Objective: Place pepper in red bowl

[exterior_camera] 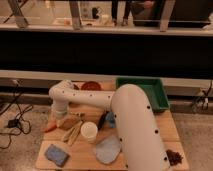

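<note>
One relation decides my next move: how the pepper sits against the jaws. I have the gripper low over the left end of the bench, hanging from the white arm that bends back on itself above that corner. The jaws are clenched. The pepper shows just to the camera-left of them and slightly nearer the front edge, touching or almost touching. Its long axis slants from the bench's left edge up toward the gripper. I cannot tell whether its thick end is actually pinched between the jaws or merely lies beside them.

Pale utensils lie just to the other side of the gripper, with the white cup beyond them.

The red bowl stands at the back of the bench, away to the camera-right of the gripper and just beside the green bin, with the arm's own link crossing between. If the grip is real, I judge the carry calls for a lift first, then a sweep back and rightward. If it is not, the pepper may roll off the near edge.
</note>
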`<state>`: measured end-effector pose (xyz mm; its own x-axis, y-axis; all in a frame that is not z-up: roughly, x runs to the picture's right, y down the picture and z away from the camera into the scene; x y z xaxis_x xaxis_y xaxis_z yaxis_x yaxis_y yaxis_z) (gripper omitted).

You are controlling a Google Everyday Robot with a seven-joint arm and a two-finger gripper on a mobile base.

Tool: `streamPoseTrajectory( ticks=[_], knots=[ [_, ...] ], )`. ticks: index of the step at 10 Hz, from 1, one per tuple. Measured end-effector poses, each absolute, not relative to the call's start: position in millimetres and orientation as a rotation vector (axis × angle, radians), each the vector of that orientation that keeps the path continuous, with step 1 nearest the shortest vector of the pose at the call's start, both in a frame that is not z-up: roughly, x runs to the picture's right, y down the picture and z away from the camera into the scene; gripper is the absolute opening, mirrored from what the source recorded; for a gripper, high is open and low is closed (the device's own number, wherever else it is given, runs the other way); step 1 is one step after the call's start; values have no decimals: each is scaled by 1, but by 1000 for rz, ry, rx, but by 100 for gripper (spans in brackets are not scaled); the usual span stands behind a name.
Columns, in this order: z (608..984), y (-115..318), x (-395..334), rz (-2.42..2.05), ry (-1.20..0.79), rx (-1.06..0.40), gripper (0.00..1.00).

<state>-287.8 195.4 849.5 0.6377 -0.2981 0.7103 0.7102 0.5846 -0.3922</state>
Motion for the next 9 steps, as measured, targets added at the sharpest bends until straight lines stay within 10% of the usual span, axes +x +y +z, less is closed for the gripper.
streamPoseTrajectory(
  ticks=[9],
  knots=[
    [826, 178, -268, -590, -711, -660, 0]
  ],
)
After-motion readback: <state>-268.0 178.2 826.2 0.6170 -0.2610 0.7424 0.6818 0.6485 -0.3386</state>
